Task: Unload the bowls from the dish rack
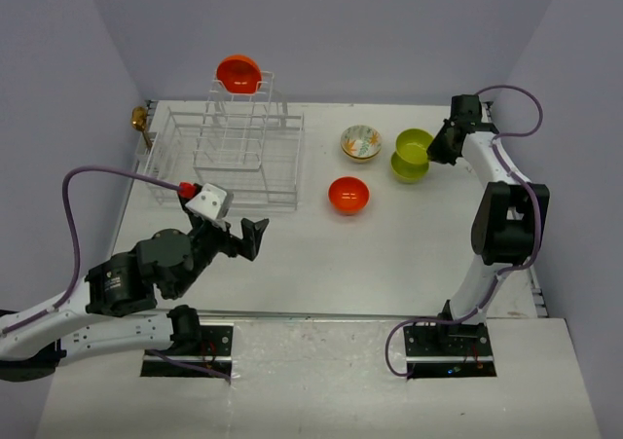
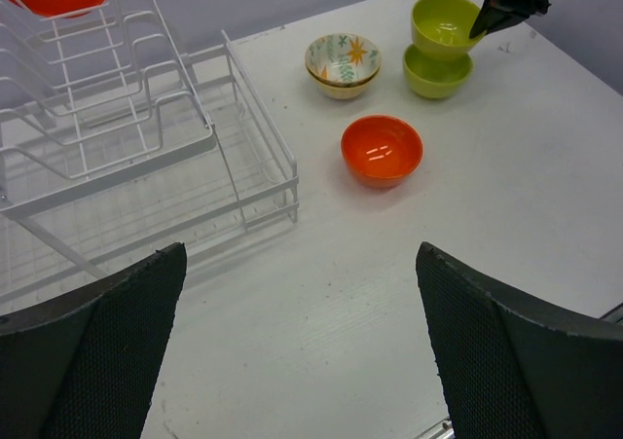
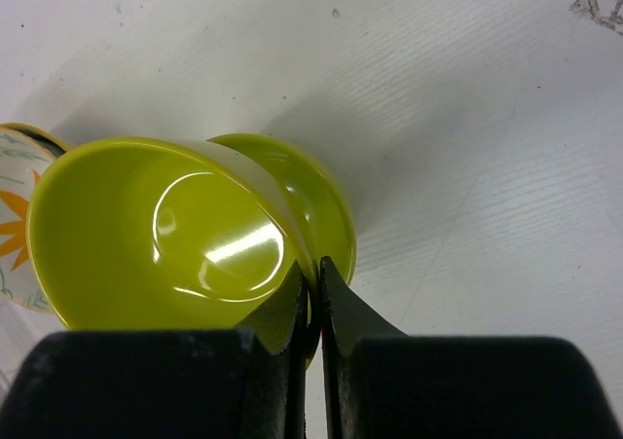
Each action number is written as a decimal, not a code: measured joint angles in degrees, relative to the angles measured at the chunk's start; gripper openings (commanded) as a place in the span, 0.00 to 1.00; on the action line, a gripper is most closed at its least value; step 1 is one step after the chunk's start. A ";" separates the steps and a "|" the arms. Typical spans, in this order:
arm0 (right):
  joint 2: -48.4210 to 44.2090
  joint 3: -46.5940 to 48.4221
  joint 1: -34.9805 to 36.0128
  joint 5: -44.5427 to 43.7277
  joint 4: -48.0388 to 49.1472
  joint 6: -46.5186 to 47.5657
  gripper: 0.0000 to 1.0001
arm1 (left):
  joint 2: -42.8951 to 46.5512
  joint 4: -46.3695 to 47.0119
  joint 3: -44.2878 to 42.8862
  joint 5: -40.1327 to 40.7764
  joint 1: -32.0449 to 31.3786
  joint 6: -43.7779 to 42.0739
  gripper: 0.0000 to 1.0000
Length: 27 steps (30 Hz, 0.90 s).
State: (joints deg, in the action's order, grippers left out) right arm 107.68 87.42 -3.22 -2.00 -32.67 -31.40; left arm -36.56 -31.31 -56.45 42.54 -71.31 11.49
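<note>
Clamps right gripper (image 3: 313, 266) on rim of tilted lime-green bowl (image 3: 165, 235) over second lime-green bowl (image 3: 304, 194), far right; holds left gripper (image 2: 297, 264) wide apart, near left.

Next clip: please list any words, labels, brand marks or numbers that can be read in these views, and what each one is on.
No readable text in any view.
Floral bowl: painted leaves and flowers only, no lettering.
Orange bowl on the table, orange bowl in the dish rack, upper lime-green bowl, lower lime-green bowl: plain glaze.
Dish rack: bare white wire.
White block on the left arm: no mark legible.
</note>
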 measured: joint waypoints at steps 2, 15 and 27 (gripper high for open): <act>0.00 0.00 0.00 0.02 0.00 0.15 0.02 | 0.15 0.02 0.00 -0.17 0.00 0.00 1.00; 1.95 -0.02 0.00 1.70 0.15 0.83 0.06 | 1.09 0.61 1.18 -0.55 0.00 0.09 1.00; 3.58 -0.02 -0.07 3.13 0.17 1.01 0.35 | 1.16 0.87 1.92 -1.27 0.00 0.09 1.00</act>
State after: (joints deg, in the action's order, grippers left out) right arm 111.26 87.39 -3.29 1.13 -32.49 -30.39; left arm -35.40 -30.44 -54.52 41.28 -71.31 11.57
